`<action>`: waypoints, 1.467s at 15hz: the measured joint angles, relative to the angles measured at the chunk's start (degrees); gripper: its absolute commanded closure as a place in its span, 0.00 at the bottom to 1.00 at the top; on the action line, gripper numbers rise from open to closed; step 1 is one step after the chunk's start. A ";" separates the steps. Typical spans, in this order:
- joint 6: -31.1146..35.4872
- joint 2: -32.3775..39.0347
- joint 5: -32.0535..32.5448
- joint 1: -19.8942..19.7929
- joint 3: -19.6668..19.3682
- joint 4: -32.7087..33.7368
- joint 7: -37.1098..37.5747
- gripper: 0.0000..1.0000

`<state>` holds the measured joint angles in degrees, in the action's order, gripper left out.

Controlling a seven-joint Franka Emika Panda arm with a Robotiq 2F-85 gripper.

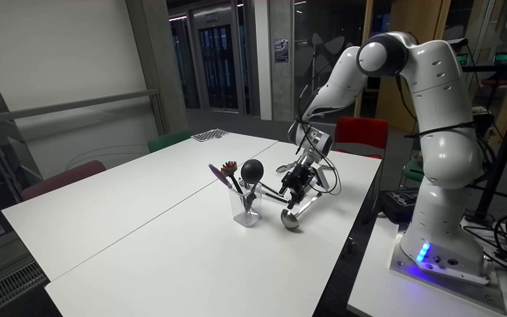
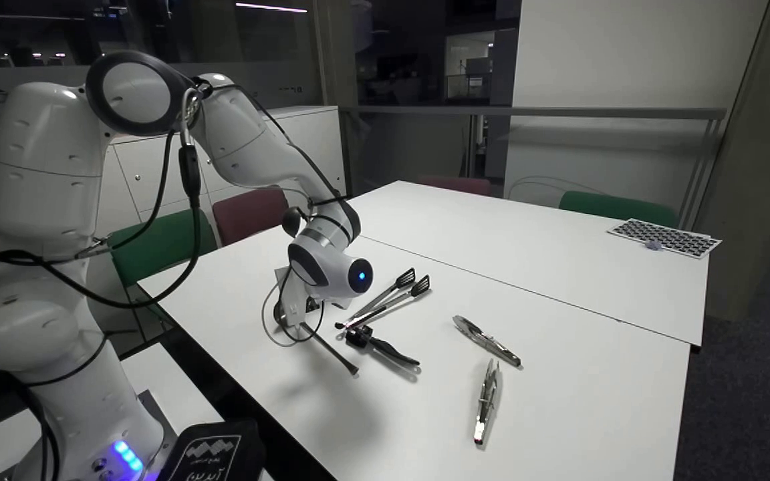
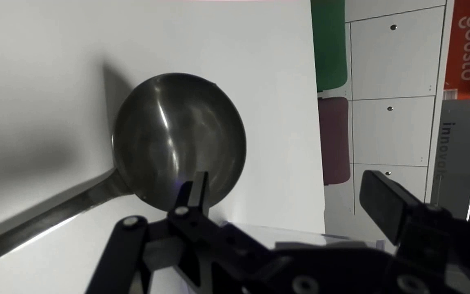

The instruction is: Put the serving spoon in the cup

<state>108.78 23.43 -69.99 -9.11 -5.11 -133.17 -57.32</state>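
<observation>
my claw [image 1: 288, 199] hangs low over the tabletop [image 1: 170, 251], tipped downward, released and spread wide. the serving spoon [image 1: 289, 219] lies on the tabletop, outside the cup [image 1: 238, 209]. in an exterior view its round, shiny bowl sits just right of the cup and apart from it, a little nearer than my claw, and its slim handle runs off to the far right. in the wrist view one of my fingers [image 3: 199, 192] covers a bit of the bowl's edge; i cannot tell whether it touches. my opposite finger [image 3: 382, 200] stands well to the right, apart from the bowl.

the cup is see-through and stands upright. in it lean a purple utensil [image 1: 219, 175] and a brush [image 1: 229, 168] with reddish bristles, both tilting left, and a black round-headed spoon [image 1: 252, 171] that tilts a little to the right.

in an exterior view my wrist [image 2: 325, 267] partly hides the serving spoon, whose handle points to the near right. a black-handled utensil [image 2: 395, 352] lies right of it, with slotted dark heads [image 2: 420, 286] on the far side. farther right rest silver tongs [image 2: 488, 342], and a second silver pair [image 2: 486, 401] lies nearer. a checkered board [image 2: 664, 238] lies at the far right.
</observation>
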 measured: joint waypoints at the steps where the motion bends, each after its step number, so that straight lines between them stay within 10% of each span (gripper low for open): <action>1: 0.00 0.34 -0.03 0.07 0.00 0.00 0.00 0.00; 10: 0.00 1.74 -0.10 1.05 0.34 0.00 0.05 0.00; 11: 0.00 1.74 -0.10 1.13 0.46 0.01 0.07 0.25; 22: 0.00 1.73 -0.10 2.39 0.71 0.13 0.14 0.99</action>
<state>108.78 25.17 -70.09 -6.72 -4.40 -133.04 -57.18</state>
